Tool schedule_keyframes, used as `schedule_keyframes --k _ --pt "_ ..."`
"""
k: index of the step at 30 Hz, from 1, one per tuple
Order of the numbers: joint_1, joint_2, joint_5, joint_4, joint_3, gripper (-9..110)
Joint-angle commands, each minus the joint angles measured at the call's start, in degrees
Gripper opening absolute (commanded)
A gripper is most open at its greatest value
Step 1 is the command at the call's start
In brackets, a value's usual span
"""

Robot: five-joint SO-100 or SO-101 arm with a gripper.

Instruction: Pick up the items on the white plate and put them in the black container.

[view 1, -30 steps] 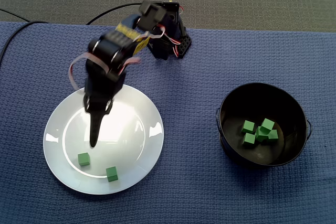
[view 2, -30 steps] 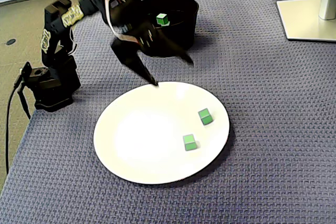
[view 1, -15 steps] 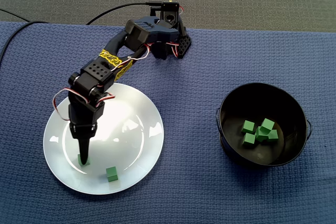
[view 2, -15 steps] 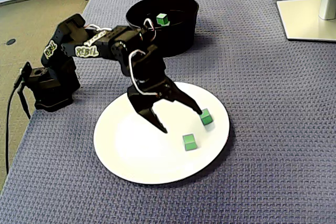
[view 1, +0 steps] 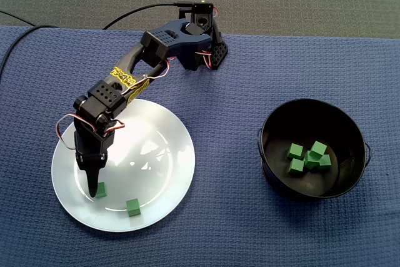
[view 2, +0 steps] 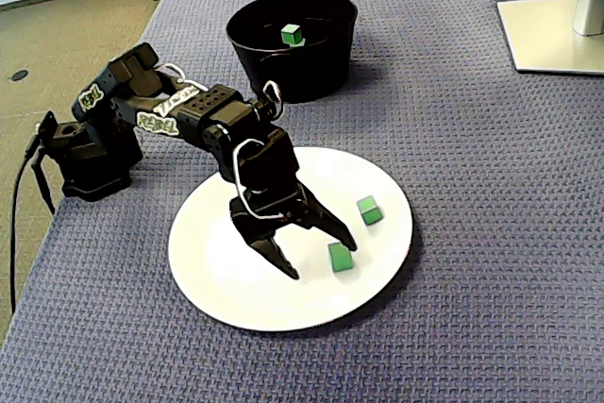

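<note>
Green cube at 7 o'clock on white plate in a fixed view. Gripper spread wide, empty, straddling it off-centre. Risk: closing may flick the cube across the slick plate.

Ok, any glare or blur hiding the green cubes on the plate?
In a fixed view the white plate carries soft reflections, yet the green cubes read clearly; in a fixed view the plate is washed out white; both fixed views are sharp.
</note>
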Motion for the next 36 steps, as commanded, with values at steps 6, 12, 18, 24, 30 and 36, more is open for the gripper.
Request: schedule_keyframes --k 6,12,18,24,30,36 --pt "-1.7 -0.4 -0.7 -1.1 -2.0 30" --pt "-3.4 0.0 -0.9 0.3 -2.2 29" --pt "-4.2 0.2 -0.5 3.4 -5.2 26" --pt "-3.3 0.4 -0.4 2.6 -5.3 22" --pt "-2.5 -0.5 -0.9 0.6 -6.5 23" --pt "-2.3 -1.4 -0.7 1.0 -7.9 8"
